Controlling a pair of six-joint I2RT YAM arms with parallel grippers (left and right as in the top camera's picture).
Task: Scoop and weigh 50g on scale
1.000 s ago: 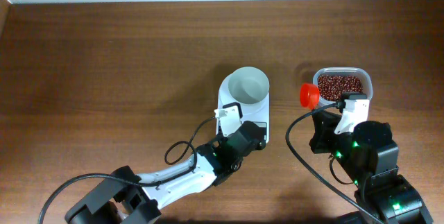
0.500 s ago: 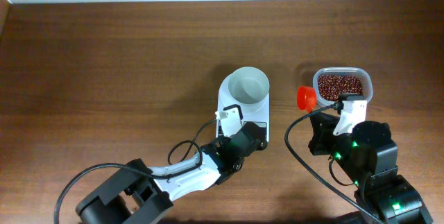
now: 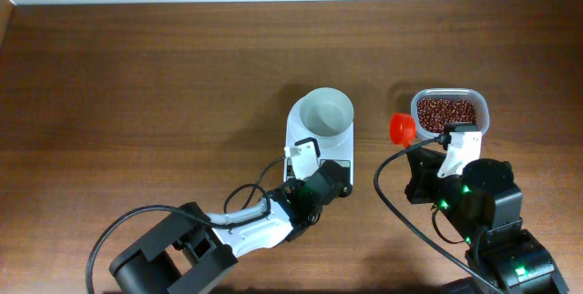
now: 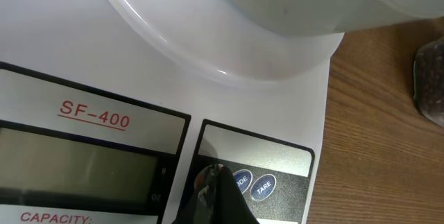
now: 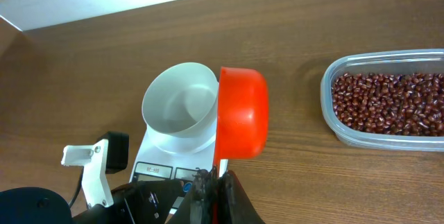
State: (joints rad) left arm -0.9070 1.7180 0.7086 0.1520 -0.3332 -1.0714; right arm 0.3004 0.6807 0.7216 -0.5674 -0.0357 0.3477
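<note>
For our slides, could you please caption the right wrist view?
Shut right fingers grip a red scoop between the scale's white bowl and the tub of beans.

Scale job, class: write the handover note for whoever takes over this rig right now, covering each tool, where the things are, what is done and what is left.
Left tool: shut, tip at the buttons on the scale; I cannot tell whether it is pressing.
Right tool: shut on the red scoop, which hangs between cup and tub with no beans showing in it.
White cup: on the scale, empty.
Bean tub: right of the scale, filled.
Done: cup placed, scoop gripped.
Left: scoop beans and fill the cup to the target weight.
</note>
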